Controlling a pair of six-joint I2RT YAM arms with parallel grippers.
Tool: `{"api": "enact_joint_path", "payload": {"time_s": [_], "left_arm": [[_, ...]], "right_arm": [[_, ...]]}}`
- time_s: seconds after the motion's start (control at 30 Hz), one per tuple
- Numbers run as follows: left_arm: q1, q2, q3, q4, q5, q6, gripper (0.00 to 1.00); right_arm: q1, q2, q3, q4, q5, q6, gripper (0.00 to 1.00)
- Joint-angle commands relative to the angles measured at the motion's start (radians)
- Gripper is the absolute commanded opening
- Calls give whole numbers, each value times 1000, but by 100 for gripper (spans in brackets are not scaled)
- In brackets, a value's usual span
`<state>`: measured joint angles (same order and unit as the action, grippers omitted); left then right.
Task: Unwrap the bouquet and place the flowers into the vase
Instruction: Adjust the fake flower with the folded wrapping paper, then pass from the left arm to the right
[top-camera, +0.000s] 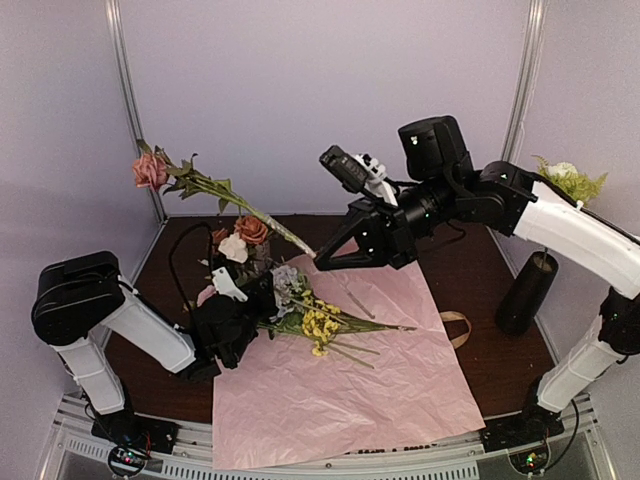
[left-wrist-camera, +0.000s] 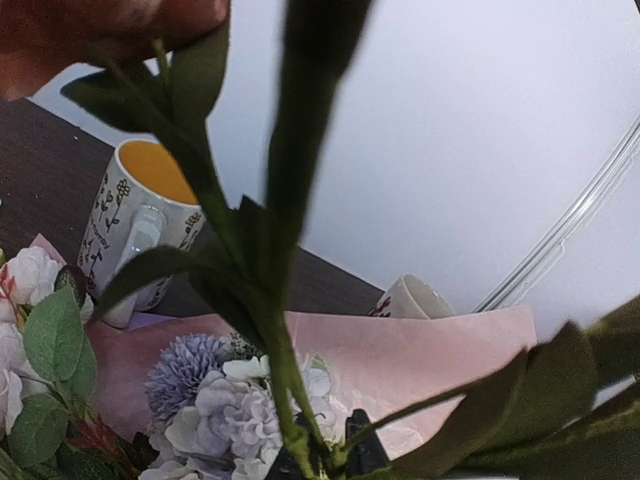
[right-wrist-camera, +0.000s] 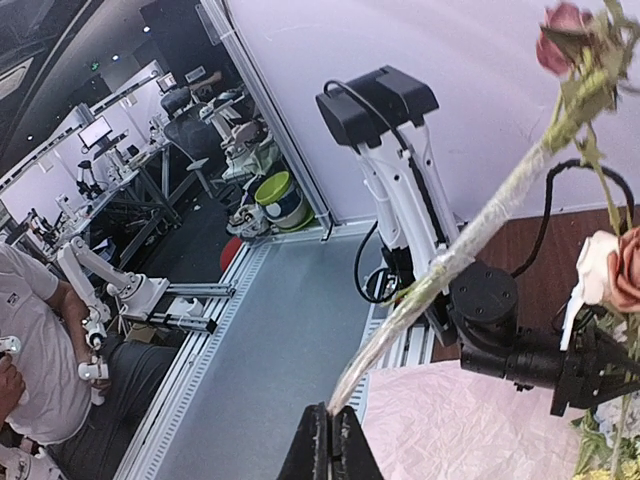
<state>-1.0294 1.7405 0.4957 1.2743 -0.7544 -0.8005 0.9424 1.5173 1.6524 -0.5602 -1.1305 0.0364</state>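
Note:
The bouquet lies unwrapped on pink paper (top-camera: 340, 385): yellow clusters (top-camera: 318, 326), lilac blooms (top-camera: 287, 280) and green stems. My left gripper (top-camera: 262, 305) lies among these flowers, its dark fingertips (left-wrist-camera: 366, 447) shut on a green leafy stem (left-wrist-camera: 285, 370). My right gripper (top-camera: 318, 256) is shut on the stem of a pink rose (top-camera: 150, 170), which it holds slanting up to the left above the table. In the right wrist view that rose (right-wrist-camera: 565, 35) runs up from the pinched jaws (right-wrist-camera: 329, 440). The black vase (top-camera: 527, 292) stands at the right.
A beige ribbon (top-camera: 455, 326) lies on the table beside the paper. A patterned mug with orange inside (left-wrist-camera: 140, 230) and a second mug (left-wrist-camera: 415, 298) stand behind the flowers. A white and green flower (top-camera: 570, 181) shows behind the right arm. Frame posts rise at the back corners.

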Motion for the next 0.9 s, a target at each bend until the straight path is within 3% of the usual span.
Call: {"api": "enact_joint_path", "payload": {"time_s": [0.0,0.27,0.4,0.57,0.73,0.8,0.87], "left_arm": [[-11,0,1,-15,37,-21,12],[-52,-24,63,-42,91,162,12],[-67,-74,77,-89,113,230,13],[-67,-106,75,-209,130,140,21],[-61,-152,103,-557,95,-102,34],[-59,-203,164,-870,74,-223,48],[-57,-242,246,-1148,98,-230,57]], "right_arm": [[-19,-13,136,-19,-38,-44,0],[-122,57,244,-51,225,-58,0],[-146,68,132,-8,241,-51,0],[-148,32,-21,58,244,-42,0],[-152,21,-54,62,256,-49,0],[-151,22,-49,63,251,-47,0],[-151,24,-44,64,244,-45,0]]}}
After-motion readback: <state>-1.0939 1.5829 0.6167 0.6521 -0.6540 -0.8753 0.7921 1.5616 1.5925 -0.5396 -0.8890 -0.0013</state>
